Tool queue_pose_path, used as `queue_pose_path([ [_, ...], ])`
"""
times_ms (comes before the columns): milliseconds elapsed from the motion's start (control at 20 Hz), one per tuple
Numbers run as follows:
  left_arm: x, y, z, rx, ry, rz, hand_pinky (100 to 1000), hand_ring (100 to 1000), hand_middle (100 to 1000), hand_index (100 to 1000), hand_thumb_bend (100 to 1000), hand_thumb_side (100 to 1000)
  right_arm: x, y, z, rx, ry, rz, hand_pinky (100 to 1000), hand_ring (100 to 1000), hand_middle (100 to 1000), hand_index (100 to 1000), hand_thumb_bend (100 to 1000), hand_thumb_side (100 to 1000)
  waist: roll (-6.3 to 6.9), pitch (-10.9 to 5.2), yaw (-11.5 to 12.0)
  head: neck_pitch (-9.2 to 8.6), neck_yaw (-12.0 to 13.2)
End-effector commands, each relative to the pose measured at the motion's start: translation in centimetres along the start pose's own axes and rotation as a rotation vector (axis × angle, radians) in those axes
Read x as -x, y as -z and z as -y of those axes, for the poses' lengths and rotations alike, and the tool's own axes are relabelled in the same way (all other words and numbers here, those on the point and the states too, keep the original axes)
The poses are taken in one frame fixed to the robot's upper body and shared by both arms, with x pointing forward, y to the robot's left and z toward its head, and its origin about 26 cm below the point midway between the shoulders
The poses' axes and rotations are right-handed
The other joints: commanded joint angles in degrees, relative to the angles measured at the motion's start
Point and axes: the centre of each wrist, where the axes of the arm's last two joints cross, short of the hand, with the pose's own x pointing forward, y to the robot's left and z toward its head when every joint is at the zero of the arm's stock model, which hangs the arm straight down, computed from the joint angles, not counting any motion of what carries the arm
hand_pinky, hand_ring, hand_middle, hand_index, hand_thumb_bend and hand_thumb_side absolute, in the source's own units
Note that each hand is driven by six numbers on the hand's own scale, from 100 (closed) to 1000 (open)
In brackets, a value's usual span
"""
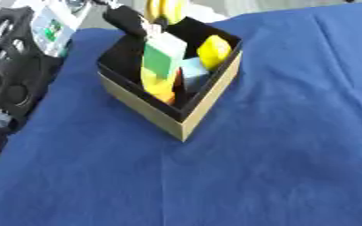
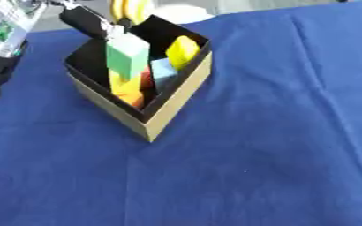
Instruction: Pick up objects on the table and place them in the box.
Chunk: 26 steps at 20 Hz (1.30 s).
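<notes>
The box (image 1: 203,103), tan outside and black inside, stands on the blue cloth at upper centre. Inside lie a yellow block (image 1: 213,50), a light blue block (image 1: 193,73) and something orange-red (image 1: 167,95). A green block (image 2: 127,59), on top of another yellow block, stands tilted in the box with its top above the rim. My left hand (image 1: 128,20) comes in from the upper left and is open at the green block's top corner. My right hand shows in no view.
My left arm's black and silver links (image 1: 10,75) fill the left edge. A white and green thing (image 1: 53,24) sits at the top left. Something yellow (image 1: 165,9) shows at my left hand, above the back of the box. Blue cloth (image 1: 277,167) spreads in front and to the right.
</notes>
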Motion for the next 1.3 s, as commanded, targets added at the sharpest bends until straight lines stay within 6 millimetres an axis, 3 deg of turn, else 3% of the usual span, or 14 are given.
queue_pose_path([
  [50,0.6,-1.1,-1.3,-0.029,0.009,-0.019,901,900,900,962,374,491,-0.5,0.2,0.3,-0.001,-0.004,0.014,839,834,718,810,100,777,-0.27,-1.86,0.1,0.23,-0.1],
  [300,0.8,-1.3,-1.5,-0.036,0.002,-0.021,916,940,919,967,450,560,-0.5,0.2,0.4,0.003,-0.003,0.008,838,833,717,809,100,777,-0.07,-2.08,0.2,0.35,-0.2],
  [750,1.1,-1.8,-1.5,-0.074,-0.026,-0.015,897,922,887,951,430,534,-0.5,0.1,0.3,0.012,0.003,0.002,837,832,716,807,100,778,0.23,-2.33,0.1,0.55,-0.2],
  [950,1.4,-2.2,-1.6,-0.126,-0.046,-0.017,872,875,829,883,321,452,-0.4,0.1,0.4,0.015,0.003,-0.001,837,832,716,807,100,778,0.15,-2.46,0.3,0.81,-0.4],
  [1000,1.6,-2.5,-1.8,-0.163,-0.051,-0.027,836,814,756,811,200,362,-0.4,0.0,0.4,0.014,0.002,-0.002,836,832,716,807,100,777,0.09,-2.58,0.5,1.01,-0.5],
  [1100,1.9,-3.2,-2.2,-0.274,-0.064,-0.052,806,768,695,764,100,386,-0.4,0.0,0.4,0.013,0.0,-0.004,836,832,716,807,100,774,-0.07,-2.87,0.8,1.59,-0.7],
  [1300,2.6,-6.1,-2.9,-0.576,-0.1,-0.068,802,754,676,757,100,365,-0.3,-0.1,0.7,0.013,-0.014,-0.003,837,832,717,808,100,767,-0.38,-3.84,1.8,2.91,-1.6],
])
